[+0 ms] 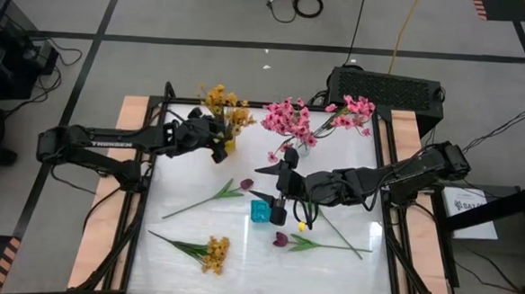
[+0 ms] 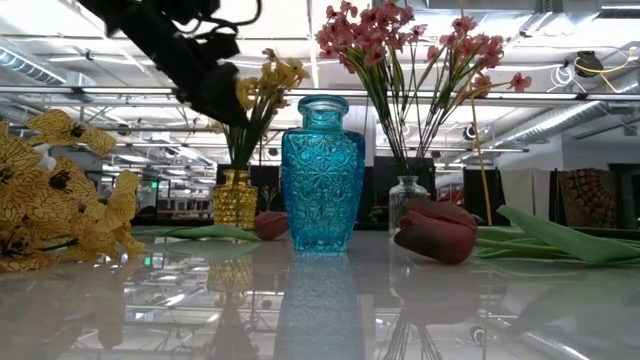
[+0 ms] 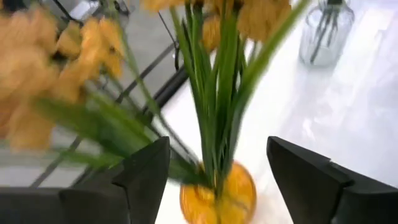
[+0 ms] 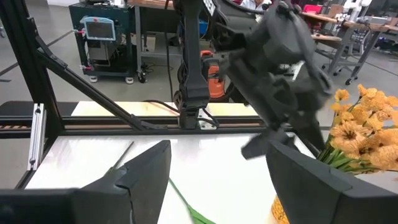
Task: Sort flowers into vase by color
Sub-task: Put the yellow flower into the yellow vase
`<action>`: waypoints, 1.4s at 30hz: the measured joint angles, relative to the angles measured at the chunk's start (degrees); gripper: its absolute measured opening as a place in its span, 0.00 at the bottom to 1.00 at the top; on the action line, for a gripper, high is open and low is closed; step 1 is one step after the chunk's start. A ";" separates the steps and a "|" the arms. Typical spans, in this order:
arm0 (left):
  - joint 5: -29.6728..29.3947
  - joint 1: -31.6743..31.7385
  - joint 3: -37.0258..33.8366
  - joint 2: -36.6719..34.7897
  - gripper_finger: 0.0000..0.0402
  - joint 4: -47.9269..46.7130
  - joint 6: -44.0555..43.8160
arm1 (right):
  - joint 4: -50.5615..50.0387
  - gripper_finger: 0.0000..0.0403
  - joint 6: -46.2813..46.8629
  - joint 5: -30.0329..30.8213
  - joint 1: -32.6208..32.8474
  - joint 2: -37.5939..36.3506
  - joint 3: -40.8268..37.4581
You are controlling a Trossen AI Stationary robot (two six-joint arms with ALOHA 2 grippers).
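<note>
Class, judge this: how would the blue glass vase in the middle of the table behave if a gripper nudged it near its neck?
The blue vase stands tall on a narrow base, so it would probably tip. It holds no stems, so little steadies it. The glossy table suggests it might slide first.

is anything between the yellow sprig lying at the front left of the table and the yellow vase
Yes: a loose red tulip lies on the white top between the loose yellow sprig and the yellow vase. The left gripper, open, hovers beside the vase above the table.

Yellow flowers point(image 1: 222, 100) upright in vase point(image 1: 229, 145)
</note>
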 joint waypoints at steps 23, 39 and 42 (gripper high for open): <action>18.37 -40.24 0.00 -13.62 0.69 -13.78 -20.97 | -1.68 0.64 0.24 -0.02 0.13 -0.85 -0.02; 14.67 -61.53 4.42 14.02 0.69 -8.18 -35.85 | -3.98 0.64 0.42 -0.07 0.13 -1.23 -0.02; 12.76 -62.24 5.85 18.34 0.69 -10.81 -36.22 | -3.87 0.64 0.39 -0.07 0.15 -1.27 -0.02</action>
